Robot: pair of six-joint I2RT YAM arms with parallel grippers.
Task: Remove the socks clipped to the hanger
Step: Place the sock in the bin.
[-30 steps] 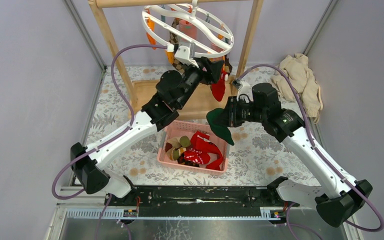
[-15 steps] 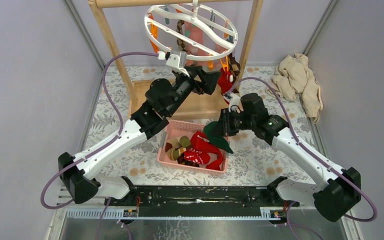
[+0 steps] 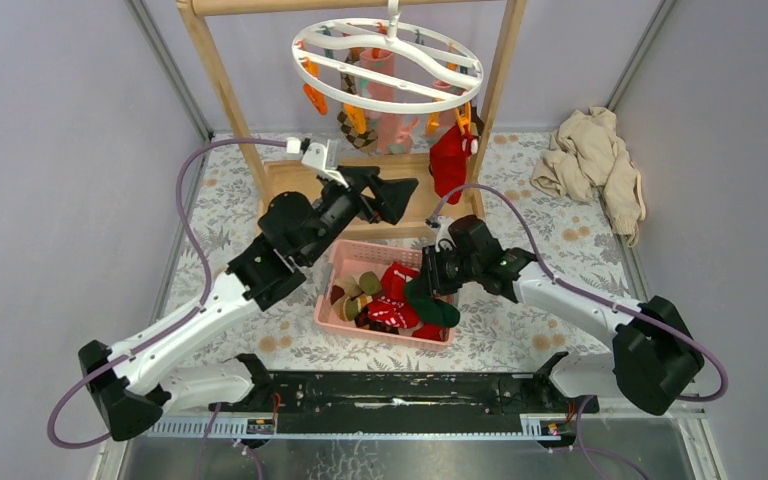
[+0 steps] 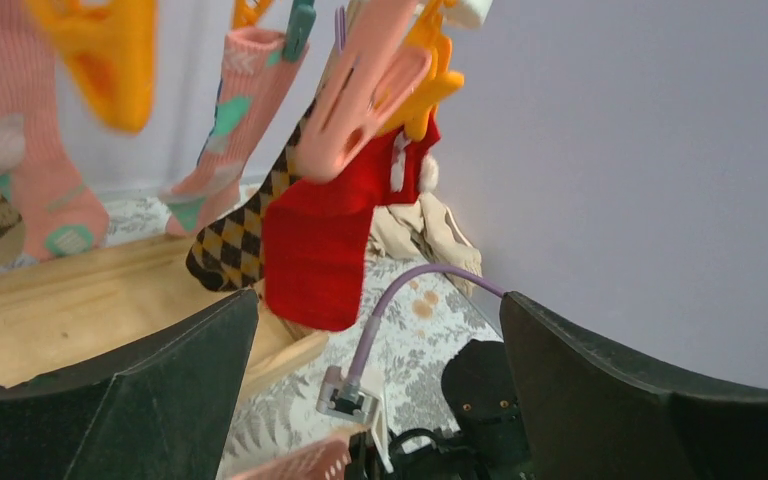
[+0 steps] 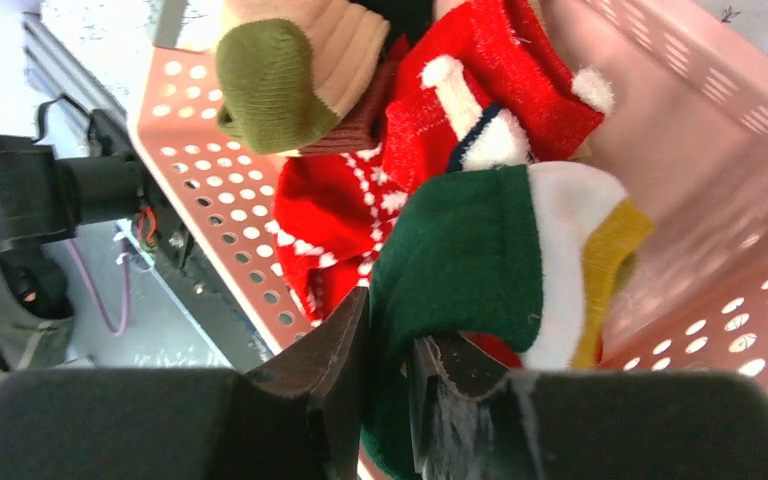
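The right gripper [image 5: 390, 340] pinched a green sock [image 5: 460, 250] over the basket [image 5: 210, 200] — released off-centre, it could snag the rim; the left gripper [image 4: 378, 305] gaped empty.

You have a glossy round white plastic hanger [image 3: 400, 98], a smooth wooden rack frame [image 3: 215, 80], a perforated pink plastic basket [image 5: 200, 150] and a green-and-white knitted sock [image 5: 460, 250].

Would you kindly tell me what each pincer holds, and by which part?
The right pincer pinches the green sock by its plain green end; the left pincer holds nothing.
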